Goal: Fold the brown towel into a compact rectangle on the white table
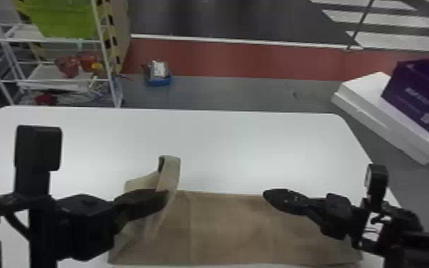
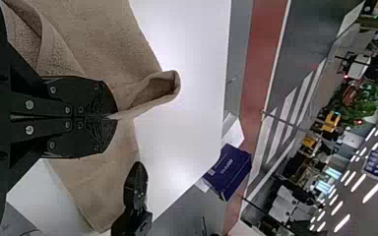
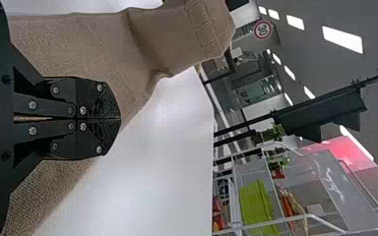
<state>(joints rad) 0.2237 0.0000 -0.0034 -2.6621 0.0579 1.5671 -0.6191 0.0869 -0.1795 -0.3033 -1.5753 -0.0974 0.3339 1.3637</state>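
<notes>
The brown towel point(image 1: 231, 228) lies along the near edge of the white table, its left end lifted into an upright fold. My left gripper point(image 1: 164, 196) is closed on that raised part in the head view. In the left wrist view the left gripper point(image 2: 113, 117) pinches the edge of the towel point(image 2: 108, 34), a loop of cloth curling past its tips. My right gripper point(image 1: 267, 194) is over the towel's far edge, right of centre. The right wrist view has the right gripper point(image 3: 118, 118) with fingertips together, above the towel point(image 3: 142, 44); no cloth is visible between the tips.
The white table point(image 1: 242, 142) extends beyond the towel. Past its far left corner stands a white rack point(image 1: 60, 41) with a green bin point(image 1: 64, 17). A purple box point(image 1: 420, 94) sits on a white block point(image 1: 377, 114) on the floor at the right.
</notes>
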